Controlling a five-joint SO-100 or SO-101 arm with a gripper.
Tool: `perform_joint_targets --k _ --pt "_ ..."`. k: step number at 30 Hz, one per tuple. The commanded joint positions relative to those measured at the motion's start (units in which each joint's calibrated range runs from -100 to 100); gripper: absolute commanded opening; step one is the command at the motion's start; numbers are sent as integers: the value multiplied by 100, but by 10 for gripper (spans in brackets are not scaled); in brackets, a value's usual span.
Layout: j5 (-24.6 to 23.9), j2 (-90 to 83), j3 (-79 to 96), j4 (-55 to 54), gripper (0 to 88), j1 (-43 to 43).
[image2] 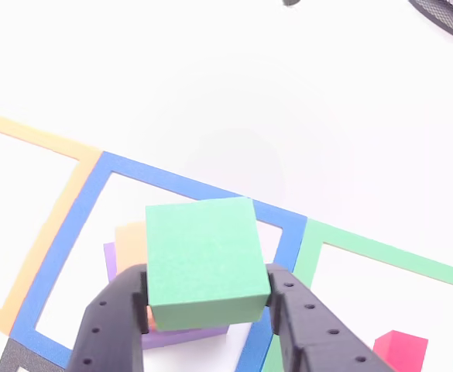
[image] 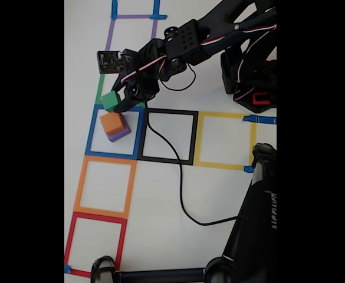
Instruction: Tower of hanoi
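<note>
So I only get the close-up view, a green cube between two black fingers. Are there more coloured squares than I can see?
Observer: Yes. In the fixed view a black square and a yellow square continue the row beside the blue square.
Operator: What sits behind the green cube?
Observer: An orange cube stacked on a purple cube, inside the blue square. The end effector holds the green cube over that square's top edge, not on the stack.
Operator: Where does the arm come from?
Observer: Its base stands at the top right of the fixed view, and a black cable trails down across the black square.
</note>
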Motion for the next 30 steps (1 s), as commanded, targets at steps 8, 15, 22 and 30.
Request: perform_joint_targets --k 8,15,22,30 --pt "36 761 -67 -1191 59 -206" --pt "36 1181 -12 -1766 59 -340" --pt "36 1351 42 -1936 59 -321" --pt "36 1399 215 -1968 62 -244"
